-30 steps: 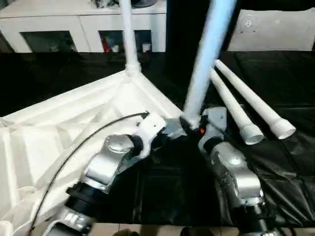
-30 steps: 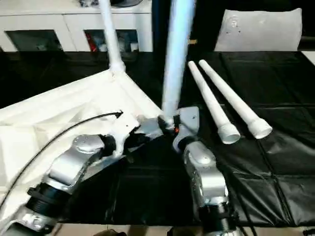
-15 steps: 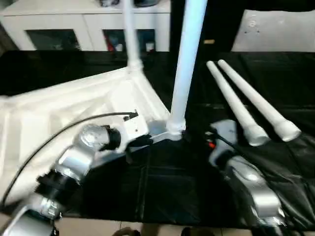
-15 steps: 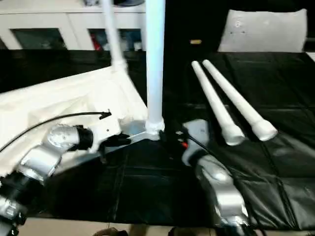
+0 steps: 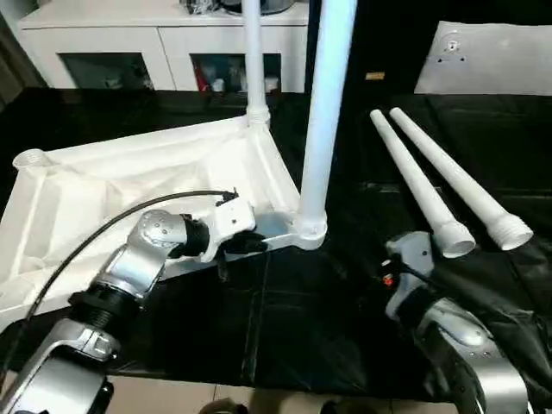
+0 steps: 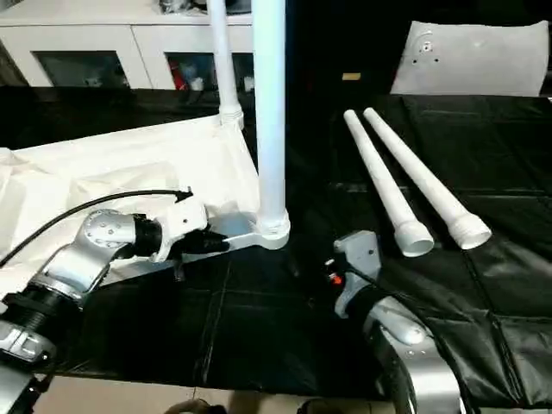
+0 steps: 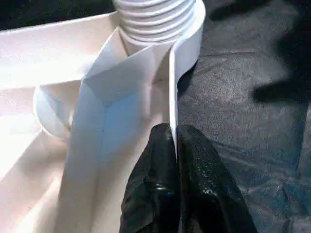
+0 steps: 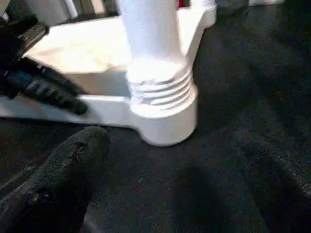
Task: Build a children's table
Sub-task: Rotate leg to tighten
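The white tabletop (image 5: pixel 129 185) lies underside up on the black mat. One leg (image 5: pixel 254 60) stands in its far corner socket. A second leg (image 5: pixel 323 112) stands upright in the near corner socket (image 8: pixel 163 114), its threads showing. My left gripper (image 7: pixel 174 133) is shut on the tabletop's thin rim just beside that socket. My right gripper (image 5: pixel 392 263) hovers to the right of the near leg, apart from it and open; one black finger (image 8: pixel 63 170) shows with nothing against it. Two loose legs (image 5: pixel 418 185) (image 5: pixel 457 181) lie side by side on the right.
A white cabinet with glass doors (image 5: pixel 129 43) stands along the back. A flat white board (image 5: pixel 492 56) leans at the back right. The black mat (image 5: pixel 302 336) reaches almost to the table's front edge. An open corner socket (image 5: pixel 30 159) sits at the tabletop's far left.
My right gripper has let go of the near leg's base and drawn back to the right. That leg has gone from tilted to upright. The left gripper has kept its hold.
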Available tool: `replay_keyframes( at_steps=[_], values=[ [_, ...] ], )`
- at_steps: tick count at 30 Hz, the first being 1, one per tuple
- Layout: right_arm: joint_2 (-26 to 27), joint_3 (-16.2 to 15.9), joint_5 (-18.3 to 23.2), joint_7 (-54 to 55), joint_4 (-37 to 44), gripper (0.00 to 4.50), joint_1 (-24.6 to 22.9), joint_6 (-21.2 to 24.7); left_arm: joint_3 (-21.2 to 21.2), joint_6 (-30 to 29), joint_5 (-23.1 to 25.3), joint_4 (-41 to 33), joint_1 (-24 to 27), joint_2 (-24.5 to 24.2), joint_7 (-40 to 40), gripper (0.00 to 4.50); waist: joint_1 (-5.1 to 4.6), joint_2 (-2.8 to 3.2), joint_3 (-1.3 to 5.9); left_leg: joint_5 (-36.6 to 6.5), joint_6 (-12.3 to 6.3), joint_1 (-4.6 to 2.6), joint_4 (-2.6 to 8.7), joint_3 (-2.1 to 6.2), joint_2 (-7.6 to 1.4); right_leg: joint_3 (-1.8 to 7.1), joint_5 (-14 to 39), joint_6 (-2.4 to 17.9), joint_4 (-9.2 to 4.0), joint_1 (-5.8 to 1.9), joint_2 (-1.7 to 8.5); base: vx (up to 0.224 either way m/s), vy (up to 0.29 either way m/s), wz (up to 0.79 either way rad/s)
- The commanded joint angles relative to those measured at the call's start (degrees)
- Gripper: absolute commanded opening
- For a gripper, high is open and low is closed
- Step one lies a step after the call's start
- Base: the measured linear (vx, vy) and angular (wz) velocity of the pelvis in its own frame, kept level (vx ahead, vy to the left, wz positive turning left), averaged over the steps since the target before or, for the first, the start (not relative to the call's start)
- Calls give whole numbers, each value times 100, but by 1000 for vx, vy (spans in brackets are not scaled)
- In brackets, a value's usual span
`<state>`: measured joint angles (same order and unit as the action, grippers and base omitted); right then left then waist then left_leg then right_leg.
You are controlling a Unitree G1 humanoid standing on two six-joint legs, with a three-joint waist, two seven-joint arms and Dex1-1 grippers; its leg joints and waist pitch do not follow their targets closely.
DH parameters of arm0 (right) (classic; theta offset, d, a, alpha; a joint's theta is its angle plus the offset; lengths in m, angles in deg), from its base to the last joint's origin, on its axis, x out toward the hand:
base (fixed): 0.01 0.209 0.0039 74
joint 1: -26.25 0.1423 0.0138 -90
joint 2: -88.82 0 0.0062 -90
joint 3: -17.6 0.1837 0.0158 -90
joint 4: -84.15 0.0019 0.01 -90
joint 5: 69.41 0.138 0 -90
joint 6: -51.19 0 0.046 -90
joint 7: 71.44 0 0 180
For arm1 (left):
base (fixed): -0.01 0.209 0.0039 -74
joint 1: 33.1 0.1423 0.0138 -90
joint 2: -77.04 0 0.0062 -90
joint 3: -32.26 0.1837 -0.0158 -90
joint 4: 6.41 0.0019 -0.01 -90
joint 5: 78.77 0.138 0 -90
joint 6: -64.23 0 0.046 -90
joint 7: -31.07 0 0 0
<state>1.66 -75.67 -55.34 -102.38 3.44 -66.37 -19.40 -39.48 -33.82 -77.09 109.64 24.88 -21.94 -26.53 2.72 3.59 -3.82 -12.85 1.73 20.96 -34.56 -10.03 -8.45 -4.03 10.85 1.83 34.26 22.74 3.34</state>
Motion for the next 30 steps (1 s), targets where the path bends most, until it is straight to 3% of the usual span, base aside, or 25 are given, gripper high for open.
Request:
replay_keyframes(
  at_steps=[1,3,7,8,14,17,21,23,30],
  values=[
    [-83,-200,8,-181,145,450,100,-11,-183,-265,-130,-36,82,72,256,55,1,-29,339,-634,-365,-28,420,210,-485,364,1132,1224,-409,-323,613,0,0,0],
    [-138,-325,-50,-323,139,450,127,-86,-279,-313,-231,-40,70,133,341,59,2,-61,355,-488,-454,-4,399,205,-478,365,968,1235,-396,-331,615,0,0,0],
    [-194,-478,-23,-478,196,450,136,-10,-418,-505,-304,-123,11,221,428,96,8,-59,367,-352,-570,-3,384,203,-479,355,736,1251,-373,-321,601,0,0,0],
    [-191,-530,-43,-479,192,450,149,-3,-432,-507,-265,-101,-33,267,512,97,11,-76,372,-346,-583,-5,380,201,-477,355,719,1261,-374,-324,604,0,0,0],
    [-194,-574,-55,-437,172,450,165,-15,-355,-795,-173,-26,-102,296,598,141,26,-51,370,-372,-565,-8,386,212,-481,350,773,1226,-377,-321,597,0,0,0],
    [-223,-584,-75,-440,169,450,152,-52,-243,-1057,-142,-23,-128,262,449,141,32,-10,389,-304,-558,-12,371,216,-474,348,676,1253,-365,-325,598,0,0,0],
    [-227,-558,-73,-402,160,450,156,-56,-120,-1012,61,46,-123,193,570,141,33,-24,400,-278,-581,-8,366,216,-474,346,562,1260,-359,-334,592,0,0,0],
    [-227,-567,-69,-396,164,450,157,-56,-130,-987,84,56,-122,200,631,104,35,-16,401,-277,-588,-7,365,217,-479,345,524,1291,-359,-335,597,0,0,0],
    [-218,-584,-77,-351,171,450,165,-80,-274,-894,10,-90,-63,295,820,57,45,-34,388,-517,-455,-10,375,215,-473,348,1052,1185,-407,-334,600,0,0,0]
  ],
)
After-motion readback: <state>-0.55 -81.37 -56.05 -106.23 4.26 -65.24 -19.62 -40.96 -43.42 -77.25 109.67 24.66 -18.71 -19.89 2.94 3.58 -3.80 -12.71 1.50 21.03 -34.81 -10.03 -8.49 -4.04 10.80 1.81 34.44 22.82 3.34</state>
